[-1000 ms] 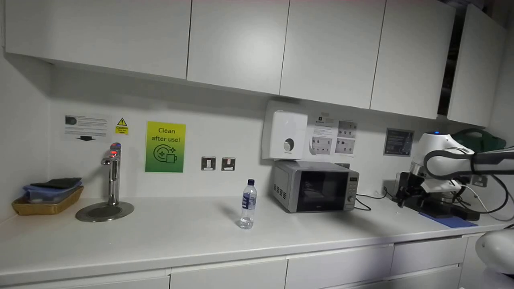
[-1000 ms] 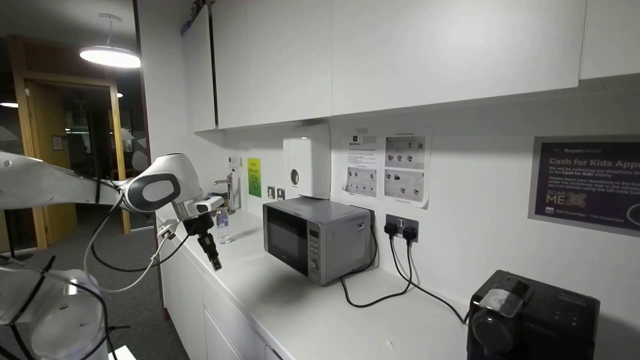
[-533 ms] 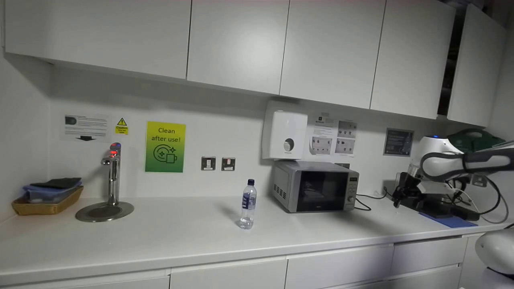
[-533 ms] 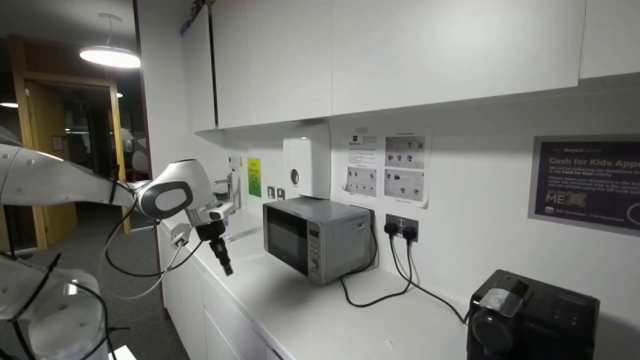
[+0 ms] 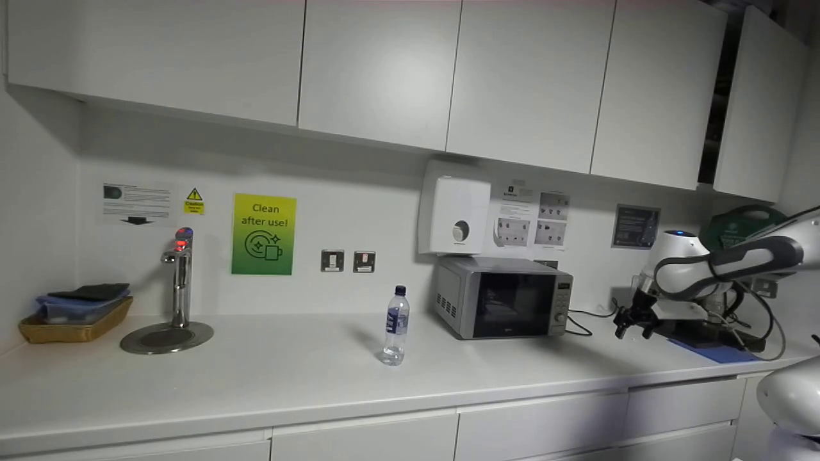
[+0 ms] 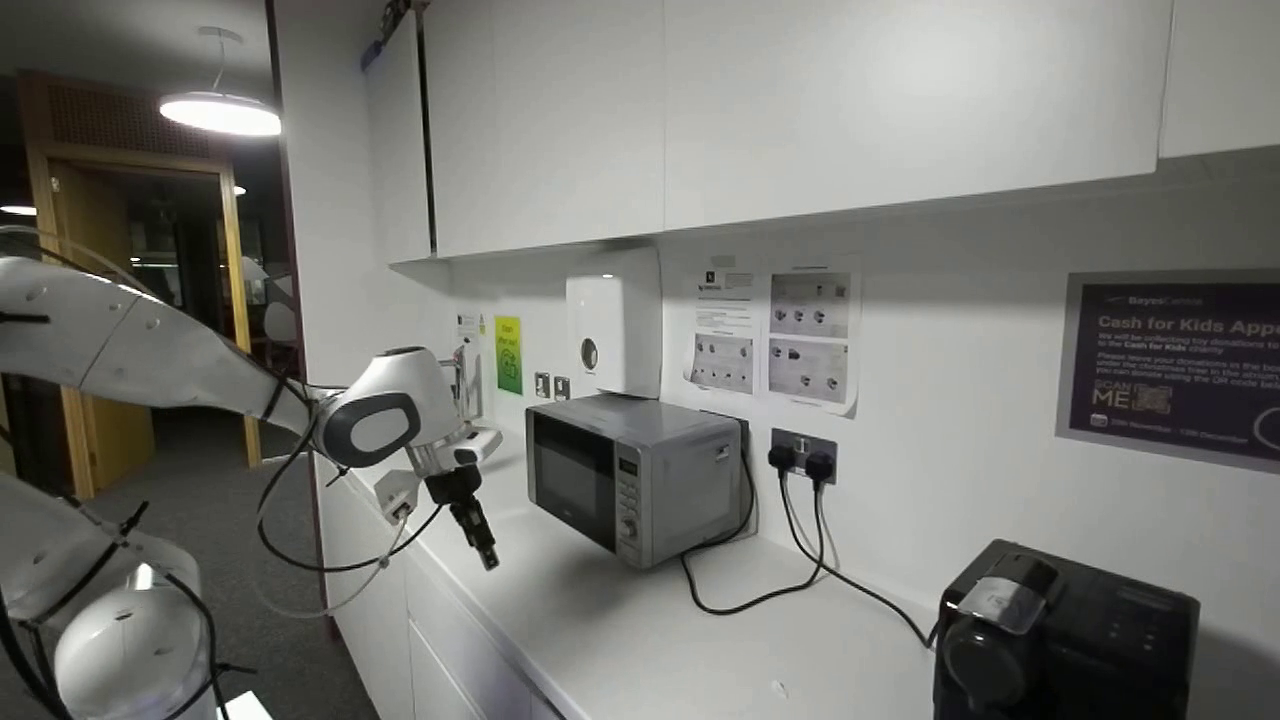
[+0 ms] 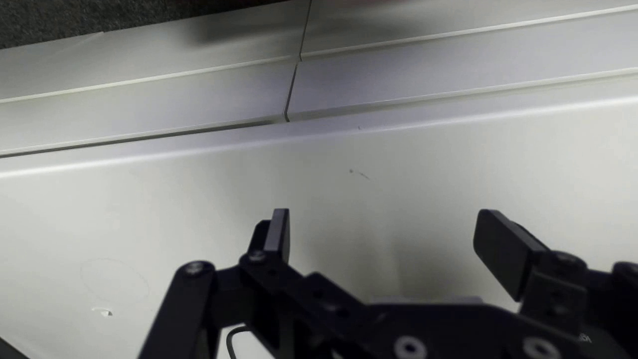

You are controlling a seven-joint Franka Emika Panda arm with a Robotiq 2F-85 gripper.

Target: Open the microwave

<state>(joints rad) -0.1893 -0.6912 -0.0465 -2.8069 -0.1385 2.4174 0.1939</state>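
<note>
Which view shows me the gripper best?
The wrist view: there the gripper looms large, its fingers clearly apart. Both exterior views show it smaller; in an exterior view the gripper is side-on, its gap hidden.

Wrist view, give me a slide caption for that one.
Open, empty tool above the white countertop, with cabinet fronts and dark floor at the top.

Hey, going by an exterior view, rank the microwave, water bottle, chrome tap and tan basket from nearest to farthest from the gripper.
1. Microwave: nearest, just left of the gripper as pictured.
2. Water bottle: standing upright, farther left.
3. Chrome tap: well left of those two.
4. Tan basket: farthest, at the picture's far left.
</note>
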